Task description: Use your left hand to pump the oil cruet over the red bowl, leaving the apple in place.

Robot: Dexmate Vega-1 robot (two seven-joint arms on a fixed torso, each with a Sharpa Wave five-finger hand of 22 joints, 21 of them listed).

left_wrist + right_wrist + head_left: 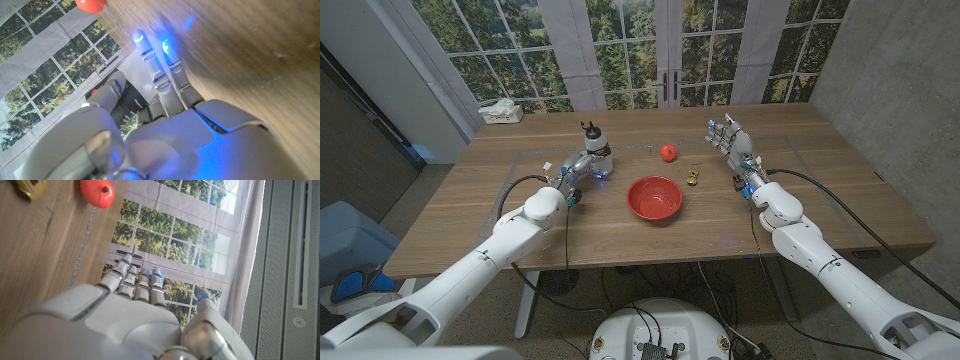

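The oil cruet (596, 146) stood upright left of centre in the head view, long axis vertical, black pump top uppermost. The left hand (577, 171) wrapped its clear lower body; the grip looked closed, though the wrist view was blurred. It likely handled as smooth, slippery and breakable, so the body suited holding. The red bowl (654, 197) sat lower right of it, the apple (667, 152) above. The right hand (731, 139) was spread, holding nothing.

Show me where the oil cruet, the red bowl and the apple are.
oil cruet (597, 150), head view, on its clear body below the black pump top.
red bowl (653, 183), head view, on its far inner wall.
apple (668, 152), head view, on the middle of the fruit.
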